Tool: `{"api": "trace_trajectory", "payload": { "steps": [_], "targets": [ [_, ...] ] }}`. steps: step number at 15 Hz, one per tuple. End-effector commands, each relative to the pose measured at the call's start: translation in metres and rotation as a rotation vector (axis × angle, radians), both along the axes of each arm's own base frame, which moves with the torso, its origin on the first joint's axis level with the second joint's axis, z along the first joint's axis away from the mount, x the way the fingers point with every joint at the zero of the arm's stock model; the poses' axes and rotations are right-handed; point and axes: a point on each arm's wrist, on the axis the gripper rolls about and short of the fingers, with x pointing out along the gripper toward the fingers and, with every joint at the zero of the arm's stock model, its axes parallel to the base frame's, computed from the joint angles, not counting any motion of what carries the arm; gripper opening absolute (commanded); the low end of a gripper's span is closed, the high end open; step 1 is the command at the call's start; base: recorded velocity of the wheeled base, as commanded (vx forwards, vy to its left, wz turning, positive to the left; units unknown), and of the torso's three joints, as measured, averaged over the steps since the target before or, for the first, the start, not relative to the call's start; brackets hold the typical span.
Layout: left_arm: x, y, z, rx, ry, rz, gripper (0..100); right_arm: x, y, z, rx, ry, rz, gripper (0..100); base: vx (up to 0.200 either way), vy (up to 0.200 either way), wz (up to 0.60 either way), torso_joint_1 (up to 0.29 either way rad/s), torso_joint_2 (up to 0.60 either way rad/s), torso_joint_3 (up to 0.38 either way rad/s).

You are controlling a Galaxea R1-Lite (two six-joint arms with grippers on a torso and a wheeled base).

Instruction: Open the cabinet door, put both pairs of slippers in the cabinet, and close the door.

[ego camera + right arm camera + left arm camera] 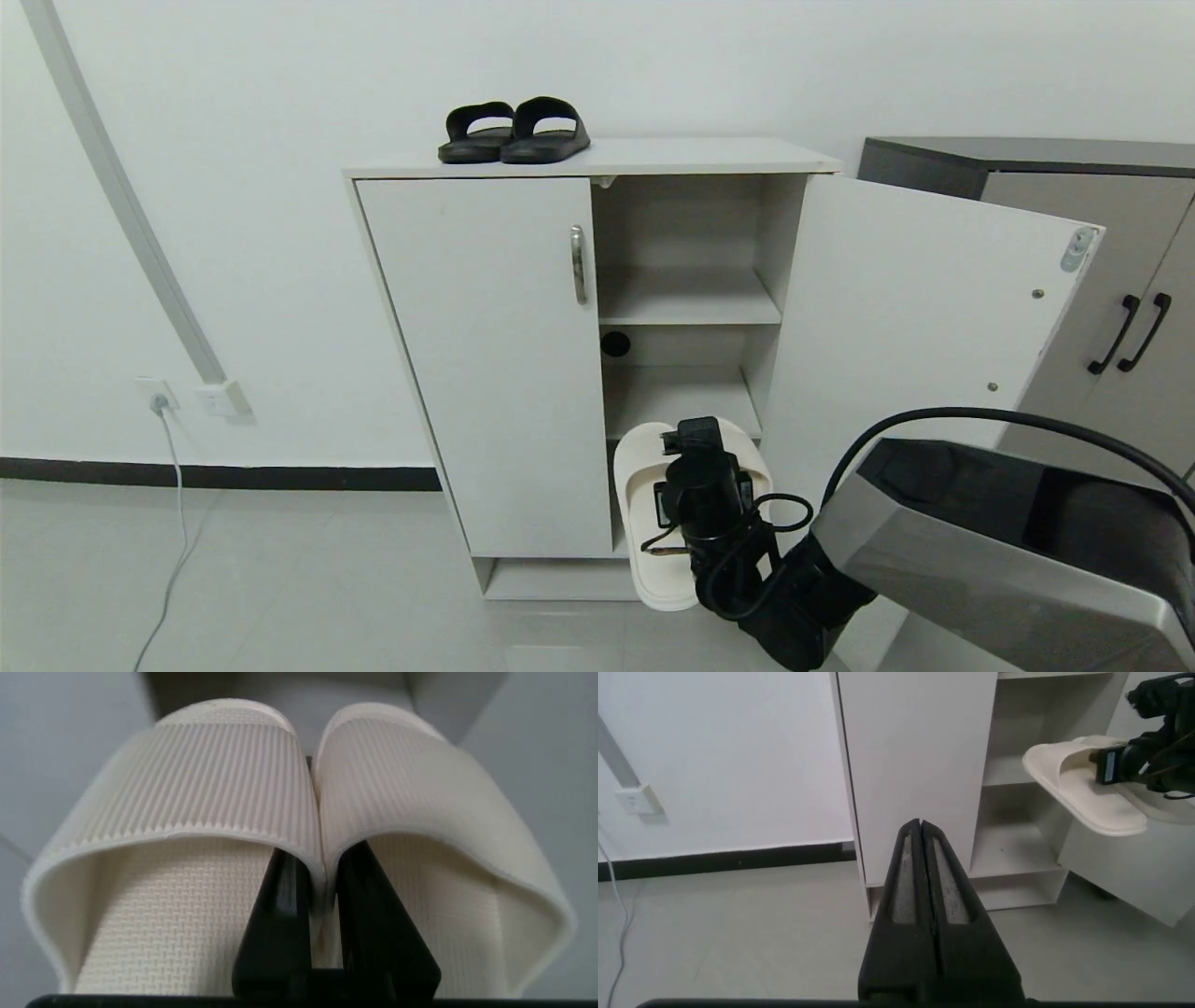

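Cabinet (597, 159) stood against the wall with right door (915, 317) swung wide and left door (485, 364) flush shut, its metal handle (578, 264) upright at the inner edge. Black slippers (514, 132) sat side by side on the cabinet top, toward its left half. The open compartment showed an upper shelf (686, 299), a lower shelf (677, 397) and a dark round hole (614, 344) in the back panel between them. Right gripper (322, 915) was clamped on the white slippers (215, 793), its fingers (280, 924) pinching the two inner walls together under the ribbed straps. That pair hung off the floor just before the open compartment, toes toward it. Left gripper (920, 831) was closed on nothing, low and facing the left door. A grey cupboard (1102, 280) stood to the right, and a wall socket (154, 392) with a cord was at the far left.
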Motion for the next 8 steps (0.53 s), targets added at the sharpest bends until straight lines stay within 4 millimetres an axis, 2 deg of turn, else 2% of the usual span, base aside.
{"api": "trace_trajectory", "payload": {
  "steps": [1,8],
  "targets": [
    [0.0001,0.0,-0.0001,0.0,0.002,0.0,0,0.003,-0.0017,-0.0063,-0.009,0.008,-0.009,0,0.0,0.0,0.0,0.0,0.0,0.0],
    [0.0,0.0,0.0004,0.0,0.0,0.0,0,0.0034,-0.0013,-0.0133,-0.014,0.018,-0.01,0,0.0,0.0,0.0,0.0,0.0,0.0]
  ]
}}
